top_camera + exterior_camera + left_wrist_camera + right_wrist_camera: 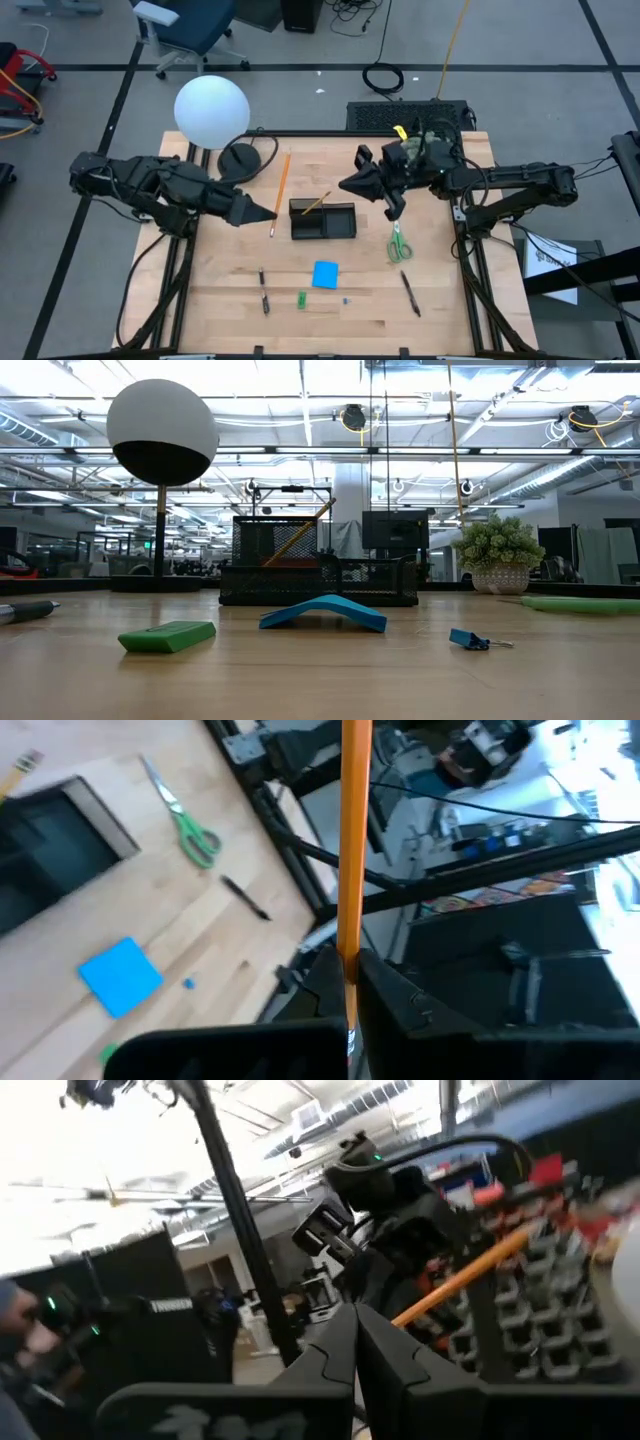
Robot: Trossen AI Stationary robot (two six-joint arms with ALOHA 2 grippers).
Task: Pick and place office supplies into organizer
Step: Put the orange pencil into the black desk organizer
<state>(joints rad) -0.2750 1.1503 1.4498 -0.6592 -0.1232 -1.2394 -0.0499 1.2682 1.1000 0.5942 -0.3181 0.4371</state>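
The orange pencil (279, 194) is pinched at one end in my left end effector (266, 213), which is closed on it just left of the organizer (322, 220); the rest of its length sticks out toward the lamp base (240, 158). Holding it so near the end, I judge it could pivot or slip as I swing it over, or strike the organizer's wall and skid out. One pencil (316, 203) already leans in a compartment, and mine could knock it. My right end effector (345, 186) is closed on nothing, hovering close beyond the organizer, so the two arms could crowd each other. The scissors (399, 243), the note pad (325, 274) and the pens (264, 291) lie on the counter (450, 300).
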